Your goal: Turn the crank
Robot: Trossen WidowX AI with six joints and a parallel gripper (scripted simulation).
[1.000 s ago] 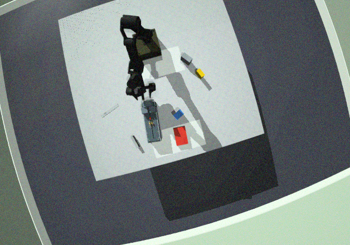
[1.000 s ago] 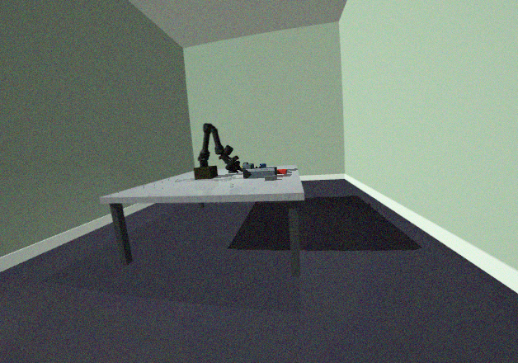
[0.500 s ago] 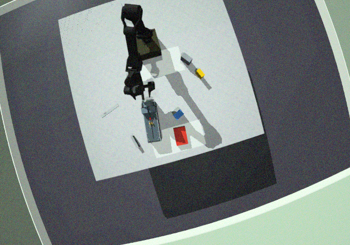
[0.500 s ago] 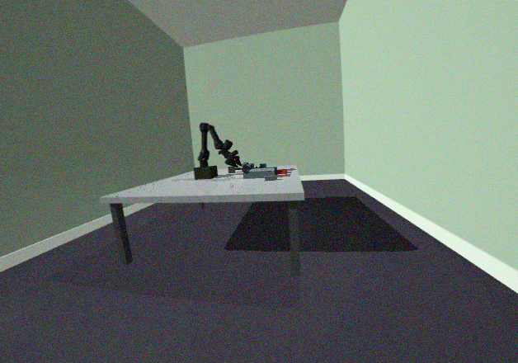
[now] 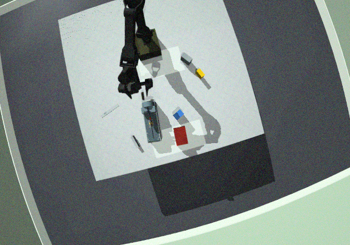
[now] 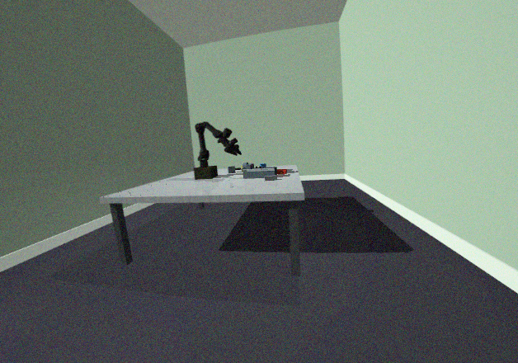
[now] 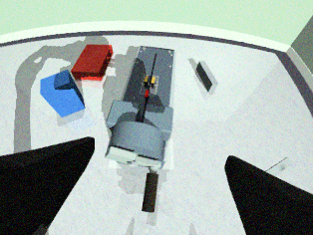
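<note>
The grey-blue machine (image 5: 154,136) (image 6: 259,174) (image 7: 164,65) stands on the table, with its crank end nearest the arm. The dark crank handle (image 5: 142,96) (image 7: 150,192) sticks out at that end. The slide's red pointer (image 5: 150,118) (image 7: 147,93) shows on the crank side of the brass zero marks (image 5: 150,123) (image 7: 153,80), a little apart from them. My gripper (image 5: 139,96) (image 6: 239,153) (image 7: 160,153) is wide open and empty, above and behind the handle. In the wrist view the handle appears between the two fingers, touched by neither.
A red block (image 5: 180,135) (image 7: 93,61) and a blue block (image 5: 178,114) (image 7: 62,95) lie beside the machine. A dark narrow piece (image 5: 137,143) (image 7: 204,76) and a pale thin strip (image 5: 110,111) are on its other side. A grey block (image 5: 186,58) and a yellow block (image 5: 200,73) are farther off.
</note>
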